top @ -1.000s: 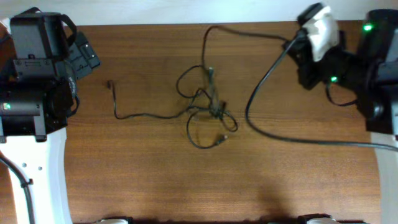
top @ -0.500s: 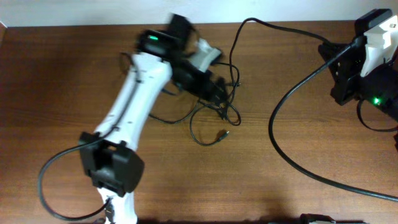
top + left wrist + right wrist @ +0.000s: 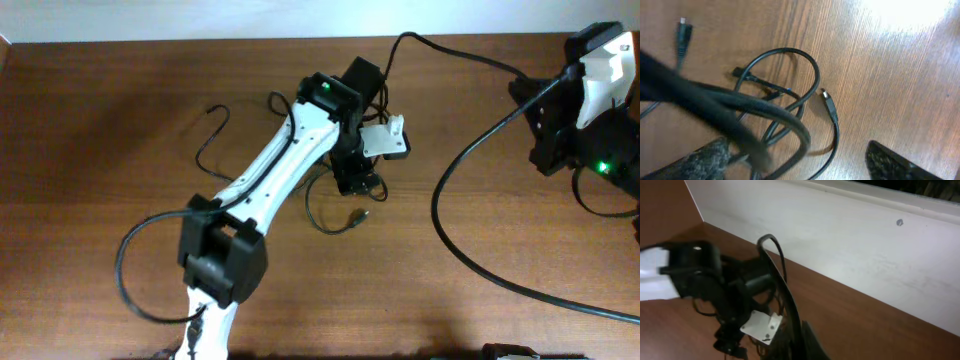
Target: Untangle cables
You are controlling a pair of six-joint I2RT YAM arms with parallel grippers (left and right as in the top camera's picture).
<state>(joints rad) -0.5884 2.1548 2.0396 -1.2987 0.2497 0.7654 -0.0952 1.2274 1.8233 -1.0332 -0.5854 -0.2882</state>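
Observation:
The thin black cables lie in a tangle (image 3: 322,226) at the table's middle, with a small plug end (image 3: 357,216) at the front and one strand (image 3: 200,148) trailing left. My left gripper (image 3: 350,185) hangs right over the tangle. In the left wrist view its fingers (image 3: 795,167) are spread wide and open, with cable loops (image 3: 790,90) and a plug (image 3: 827,100) lying between and ahead of them, and nothing is gripped. My right gripper (image 3: 545,110) is far right, holding a cable pulled out from the tangle; its fingers are mostly hidden.
A thick black arm cable (image 3: 450,230) sweeps across the right half of the table. A white wall (image 3: 840,240) runs along the far edge. The left arm (image 3: 260,190) crosses the table diagonally from the front left.
My left arm has reached from the left side out to the tangle and now sits lower over it. The left cable strand has shifted. The right arm has drawn back to the right.

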